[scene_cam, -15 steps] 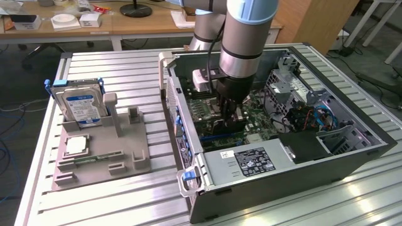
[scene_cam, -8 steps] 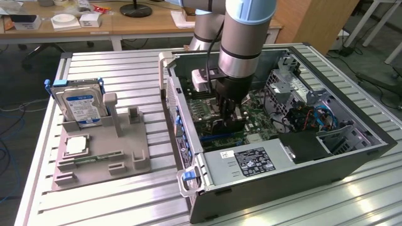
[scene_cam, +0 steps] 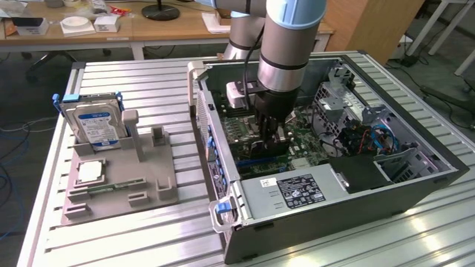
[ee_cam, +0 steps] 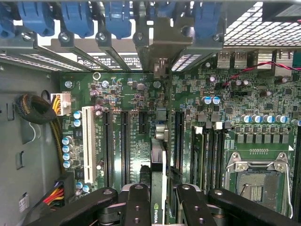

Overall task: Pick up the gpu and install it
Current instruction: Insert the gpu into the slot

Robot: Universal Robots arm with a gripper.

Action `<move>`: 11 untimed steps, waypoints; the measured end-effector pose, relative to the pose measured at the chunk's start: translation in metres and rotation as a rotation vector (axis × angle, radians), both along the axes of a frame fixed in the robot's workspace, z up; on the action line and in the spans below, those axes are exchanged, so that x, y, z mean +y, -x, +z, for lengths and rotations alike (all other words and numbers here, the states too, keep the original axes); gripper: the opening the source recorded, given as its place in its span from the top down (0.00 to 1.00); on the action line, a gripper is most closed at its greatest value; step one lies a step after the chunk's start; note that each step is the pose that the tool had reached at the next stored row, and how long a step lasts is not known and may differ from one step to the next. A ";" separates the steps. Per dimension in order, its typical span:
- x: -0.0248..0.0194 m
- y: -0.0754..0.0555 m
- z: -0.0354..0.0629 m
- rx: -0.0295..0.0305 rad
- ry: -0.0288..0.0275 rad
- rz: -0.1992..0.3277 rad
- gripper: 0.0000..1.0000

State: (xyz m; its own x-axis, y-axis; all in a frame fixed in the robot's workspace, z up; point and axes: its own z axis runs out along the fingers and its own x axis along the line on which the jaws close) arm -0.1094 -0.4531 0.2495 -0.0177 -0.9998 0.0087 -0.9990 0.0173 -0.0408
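While the fingers are clenched on the gpu, the card stands on edge right between them, so thin in the wrist view that mostly its top edge shows. Its long axis runs straight away from the fingers toward the rear wall of the computer case, parallel to the black expansion slots lying just to either side on the motherboard. Directly beneath the fingers the card looks lined up over a slot of its own, but I cannot tell whether its lower edge has entered. At the far end, its silvery bracket reaches the row of rear openings under the blue latches. Farther off, outside the case, a hard drive and a memory stick sit in a grey holder on the worktop.
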 end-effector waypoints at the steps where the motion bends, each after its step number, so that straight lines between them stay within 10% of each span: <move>1: 0.0000 0.000 -0.0001 0.0000 0.0000 0.000 0.74; 11: 0.0000 0.000 -0.0037 0.0001 0.0000 0.000 0.74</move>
State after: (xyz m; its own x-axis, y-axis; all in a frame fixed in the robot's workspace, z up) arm -0.1096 -0.4531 0.2458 -0.0177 -0.9998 0.0087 -0.9990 0.0173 -0.0407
